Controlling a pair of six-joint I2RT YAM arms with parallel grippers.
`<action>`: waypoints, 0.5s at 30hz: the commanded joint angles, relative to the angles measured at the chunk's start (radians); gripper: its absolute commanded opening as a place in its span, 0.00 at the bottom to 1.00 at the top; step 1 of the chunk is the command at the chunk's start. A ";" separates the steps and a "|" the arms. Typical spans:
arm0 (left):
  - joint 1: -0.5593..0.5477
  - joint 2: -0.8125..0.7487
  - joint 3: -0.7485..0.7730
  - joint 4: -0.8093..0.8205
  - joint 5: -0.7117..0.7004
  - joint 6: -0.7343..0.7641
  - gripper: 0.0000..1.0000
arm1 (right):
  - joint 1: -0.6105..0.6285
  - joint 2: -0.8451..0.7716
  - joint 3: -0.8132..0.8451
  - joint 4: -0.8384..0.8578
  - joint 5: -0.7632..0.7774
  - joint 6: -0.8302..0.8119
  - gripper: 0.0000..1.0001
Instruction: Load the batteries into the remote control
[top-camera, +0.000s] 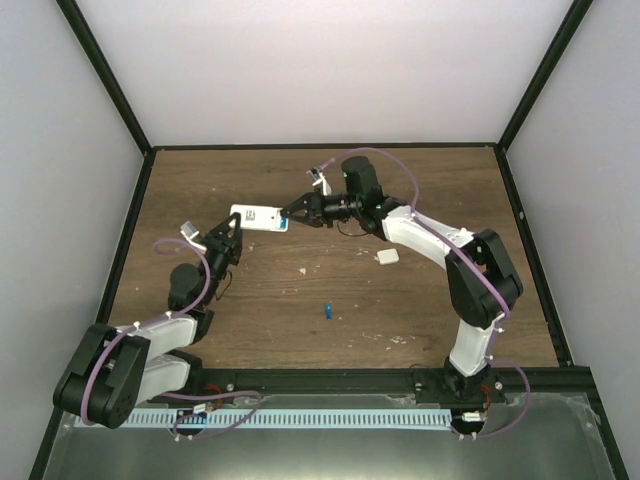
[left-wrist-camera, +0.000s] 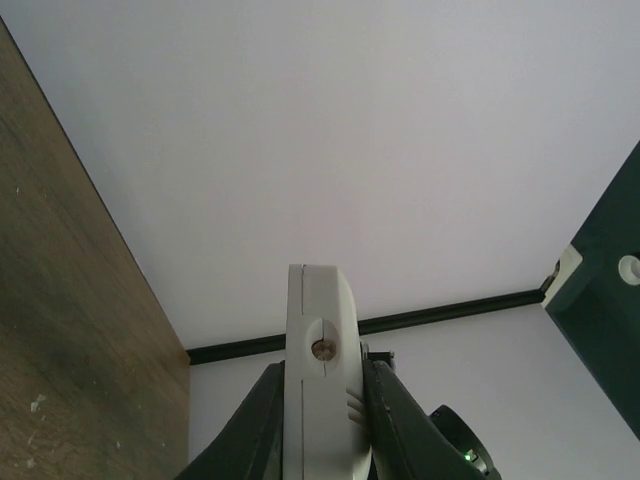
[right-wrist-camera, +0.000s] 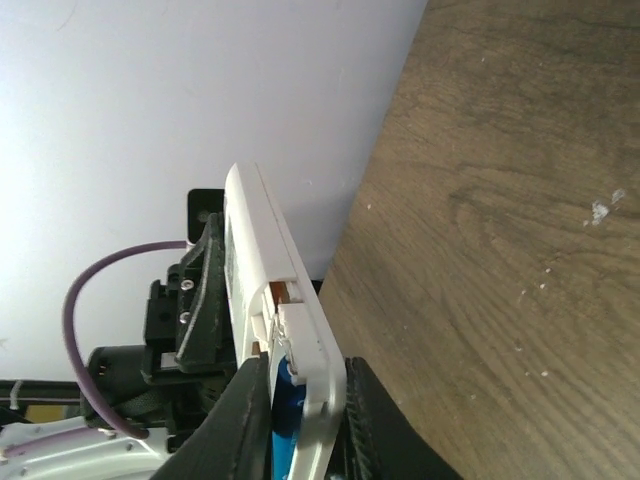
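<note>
Misalignment is the main danger at this point. The remote control (top-camera: 255, 217) appears lifted off the tabletop (top-camera: 430, 310), over its far left part and held roughly flat, with the left arm's fingers (left-wrist-camera: 250, 445) clenched on one end. At the other end the right arm's fingers (right-wrist-camera: 240, 430) are easing open at the open compartment. One is at a blue battery (right-wrist-camera: 283, 410) and the other at the remote's back.

How deep the cell sits is hidden (only a sliver of blue shows), and its polarity cannot be told. If it lies askew on the contacts, more squeezing could wedge it crooked or pop it out sideways. Because both arms' fingers are still around one slim body, a pull or twist by either could slide the remote in the left arm's hold or lever it free. Letting go too soon is another risk: with the compartment facing up, a half-seated cell could still work loose.

The second battery (top-camera: 327, 311) lies well apart on the tabletop, nearer the arms, and could roll if nudged. A small white piece (top-camera: 388, 257), perhaps the cover, lies near the right arm.
</note>
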 joint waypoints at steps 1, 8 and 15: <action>0.015 -0.012 0.012 0.062 -0.013 0.001 0.00 | 0.002 -0.033 0.003 -0.083 0.051 -0.071 0.18; 0.082 -0.024 0.011 0.002 0.057 0.102 0.00 | -0.029 -0.171 0.004 -0.323 0.287 -0.231 0.40; 0.093 -0.015 0.020 -0.056 0.101 0.183 0.00 | -0.011 -0.225 -0.049 -0.596 0.461 -0.327 0.40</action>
